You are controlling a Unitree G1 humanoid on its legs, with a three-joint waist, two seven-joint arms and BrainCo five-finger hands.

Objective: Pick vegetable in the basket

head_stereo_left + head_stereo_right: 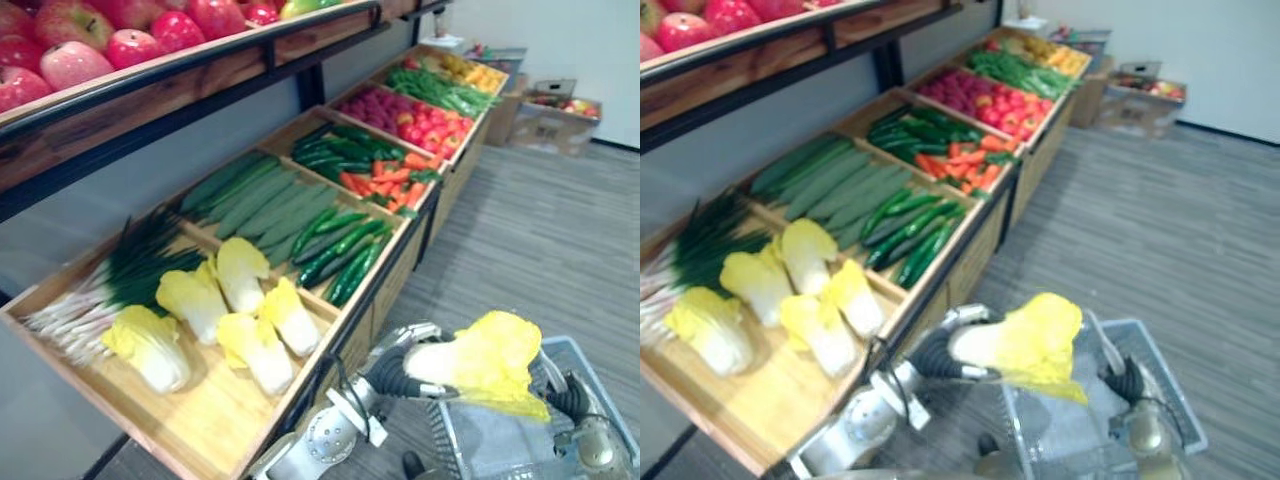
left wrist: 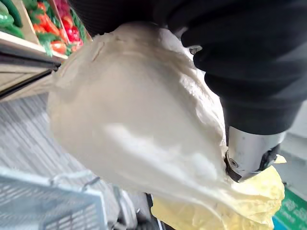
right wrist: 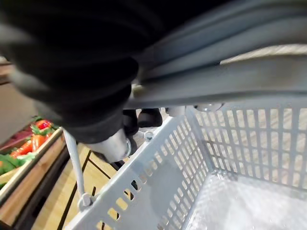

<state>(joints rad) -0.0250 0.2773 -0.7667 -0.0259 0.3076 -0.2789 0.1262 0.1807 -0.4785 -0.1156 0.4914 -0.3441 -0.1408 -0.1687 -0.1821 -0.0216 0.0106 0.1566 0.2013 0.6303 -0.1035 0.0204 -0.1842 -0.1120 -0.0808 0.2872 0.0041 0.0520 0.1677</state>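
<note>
Left hand (image 2: 249,96) wraps crinkly napa cabbage (image 1: 490,365) over slotted plastic basket (image 3: 158,172); right hand (image 3: 72,86) clasps handle (image 3: 230,76); wooden crates (image 1: 220,420) alongside.

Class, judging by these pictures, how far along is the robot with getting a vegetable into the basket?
Done: the left hand grips a cabbage, off the shelf. In hand: the cabbage hangs over the basket, whose handle the right hand holds. Left: lower it in and let go.
</note>
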